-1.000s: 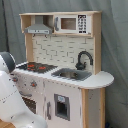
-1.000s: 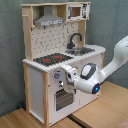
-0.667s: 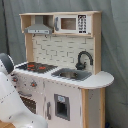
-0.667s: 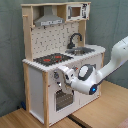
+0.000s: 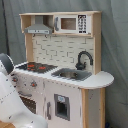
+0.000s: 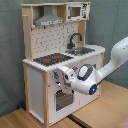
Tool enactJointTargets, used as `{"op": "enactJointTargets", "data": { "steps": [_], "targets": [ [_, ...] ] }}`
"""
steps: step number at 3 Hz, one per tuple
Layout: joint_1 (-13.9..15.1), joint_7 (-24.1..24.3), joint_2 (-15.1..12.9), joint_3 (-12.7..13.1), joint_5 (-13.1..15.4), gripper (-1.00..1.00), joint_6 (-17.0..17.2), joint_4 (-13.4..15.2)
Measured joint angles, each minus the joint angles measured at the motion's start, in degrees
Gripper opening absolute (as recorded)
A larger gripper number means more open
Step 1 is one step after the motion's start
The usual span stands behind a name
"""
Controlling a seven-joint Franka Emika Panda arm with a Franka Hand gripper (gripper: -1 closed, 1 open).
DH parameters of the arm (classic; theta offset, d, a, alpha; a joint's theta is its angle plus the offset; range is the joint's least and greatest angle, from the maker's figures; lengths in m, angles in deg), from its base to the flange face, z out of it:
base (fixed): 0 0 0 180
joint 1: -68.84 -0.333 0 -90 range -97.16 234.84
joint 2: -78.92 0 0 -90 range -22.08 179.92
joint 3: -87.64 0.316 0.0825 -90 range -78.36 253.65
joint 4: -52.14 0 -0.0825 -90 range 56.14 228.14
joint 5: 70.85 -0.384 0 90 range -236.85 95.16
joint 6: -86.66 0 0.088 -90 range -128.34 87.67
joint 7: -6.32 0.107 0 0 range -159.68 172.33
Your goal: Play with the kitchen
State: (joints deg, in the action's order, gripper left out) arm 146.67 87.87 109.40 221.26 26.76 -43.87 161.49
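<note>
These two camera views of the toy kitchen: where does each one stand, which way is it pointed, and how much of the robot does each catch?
First exterior view: faces the kitchen from its sink end; the white arm fills the low left corner.
Second exterior view: faces the kitchen from its hob end; the arm reaches in from the right, its gripper by the knobs.
Shared: kitchen, hob, sink, tap, arm.

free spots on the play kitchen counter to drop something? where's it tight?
Free: the rounded white counter end beyond the sink, and the strip in front of the sink. Taken: the hob side, and the tap behind the sink. Crowded: the kitchen front, where the arm's end effector sits by the knobs.
</note>
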Motion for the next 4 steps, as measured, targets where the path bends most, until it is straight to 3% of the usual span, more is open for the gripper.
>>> {"op": "enactJointTargets", "data": {
  "steps": [4],
  "targets": [
    [0.36, -26.10, 0.68, 0.00, 0.41, -1.00, 1.73, -0.54]
  ]
}}
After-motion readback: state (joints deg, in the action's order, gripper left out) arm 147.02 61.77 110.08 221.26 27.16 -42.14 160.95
